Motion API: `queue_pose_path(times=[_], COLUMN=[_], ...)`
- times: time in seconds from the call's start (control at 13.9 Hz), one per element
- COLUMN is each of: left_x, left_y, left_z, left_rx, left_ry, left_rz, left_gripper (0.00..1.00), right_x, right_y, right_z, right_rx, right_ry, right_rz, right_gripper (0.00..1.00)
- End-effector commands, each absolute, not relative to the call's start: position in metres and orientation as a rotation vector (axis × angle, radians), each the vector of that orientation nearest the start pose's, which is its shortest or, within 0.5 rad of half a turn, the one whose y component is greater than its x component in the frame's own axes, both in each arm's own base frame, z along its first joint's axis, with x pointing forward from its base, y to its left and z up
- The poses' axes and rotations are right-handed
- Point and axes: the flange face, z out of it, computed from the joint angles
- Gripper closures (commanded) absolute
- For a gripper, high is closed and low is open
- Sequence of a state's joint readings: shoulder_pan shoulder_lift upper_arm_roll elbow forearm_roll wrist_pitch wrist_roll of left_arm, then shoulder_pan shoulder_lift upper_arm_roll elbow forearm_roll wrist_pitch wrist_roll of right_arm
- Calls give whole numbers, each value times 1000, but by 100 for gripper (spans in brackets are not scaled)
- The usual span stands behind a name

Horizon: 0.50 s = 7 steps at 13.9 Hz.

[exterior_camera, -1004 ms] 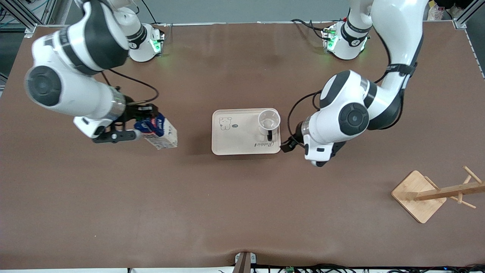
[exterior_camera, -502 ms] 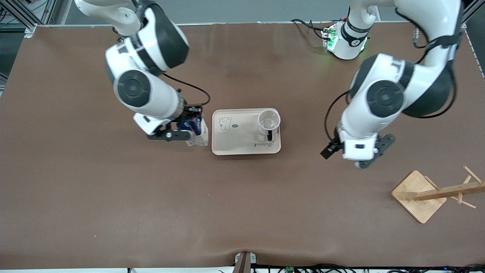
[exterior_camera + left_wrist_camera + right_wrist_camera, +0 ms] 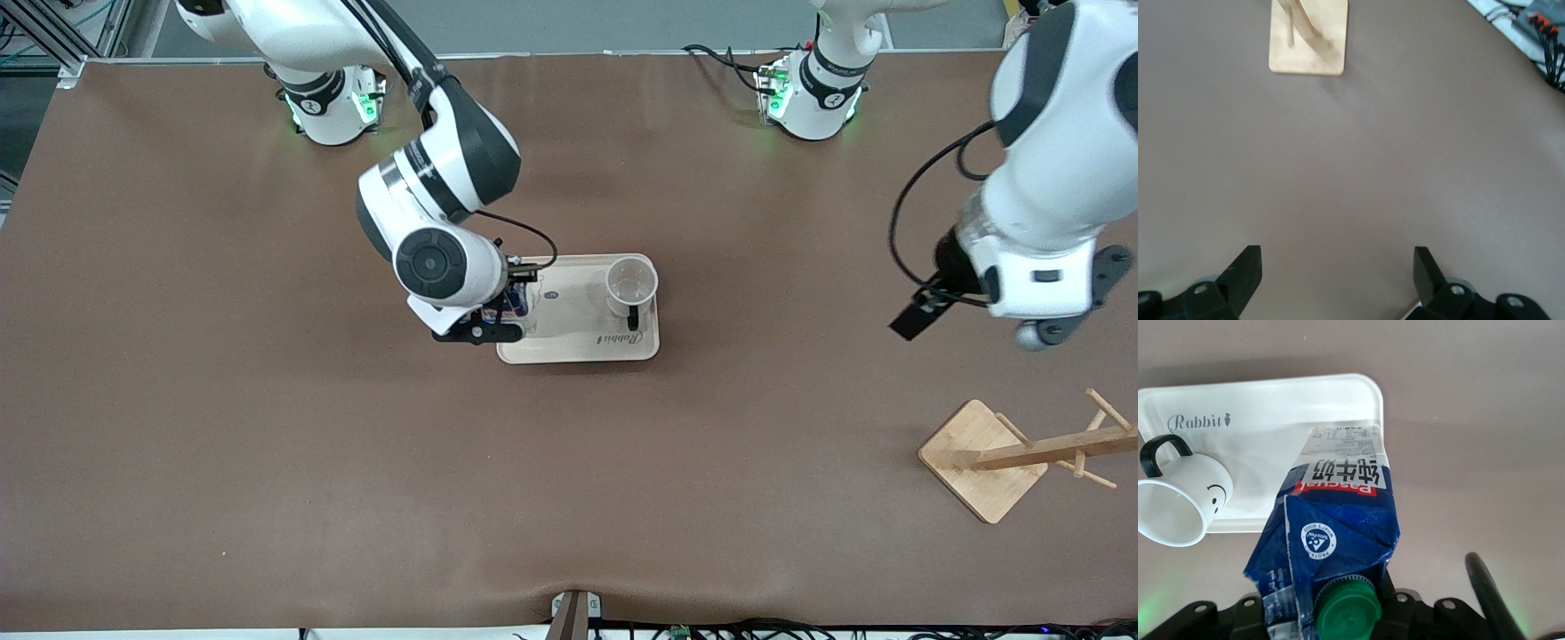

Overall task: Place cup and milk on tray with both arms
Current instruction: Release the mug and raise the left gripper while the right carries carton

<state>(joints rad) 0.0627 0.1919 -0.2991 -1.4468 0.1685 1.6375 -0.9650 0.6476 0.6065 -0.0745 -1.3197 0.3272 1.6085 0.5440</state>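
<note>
The right gripper [image 3: 498,316] grips the milk [image 3: 1338,540] over the tray's [image 3: 569,347] end nearest the right arm; the cup [image 3: 631,284] stands on the tray; the left gripper [image 3: 1338,280] hangs spread, empty, over bare table [image 3: 267,462].

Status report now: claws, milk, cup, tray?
Right claw shut on milk over tray edge. Left claw open, over bare table. Cup on tray.

There are two white robot arms with black grippers: the right gripper [image 3: 498,313] and the left gripper [image 3: 1337,272]. One cream rectangular tray [image 3: 569,342], one small white smiley-face mug [image 3: 631,284], one dark-blue and white gable-top milk carton [image 3: 1338,540], one wooden rack on a square base [image 3: 982,458].
</note>
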Motion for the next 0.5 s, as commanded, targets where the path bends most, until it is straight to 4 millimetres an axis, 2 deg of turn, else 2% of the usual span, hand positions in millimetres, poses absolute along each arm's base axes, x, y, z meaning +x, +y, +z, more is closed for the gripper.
queue_pose_path(times=[0.0,0.07,0.14,0.29,0.43], left_x=[601,601,601,601,598], left_y=[-105,-103,-92,-66,-66], left_z=[588,592,594,594,606], left_rx=[-2906,-2941,-2956,-2959,-2983], left_ry=[-816,-664,-569,-557,-552], left_rz=[-52,-39,-17,20,15], left_gripper=[0,0,0,0,0], right_x=[560,560,559,557,551], right_y=[420,419,419,424,431], right_z=[363,362,359,355,353], right_rx=[-2970,-2970,-2970,-2972,-2979], right_ry=[50,52,52,45,52], right_rz=[650,661,670,665,679], right_gripper=[100,100,100,100,100])
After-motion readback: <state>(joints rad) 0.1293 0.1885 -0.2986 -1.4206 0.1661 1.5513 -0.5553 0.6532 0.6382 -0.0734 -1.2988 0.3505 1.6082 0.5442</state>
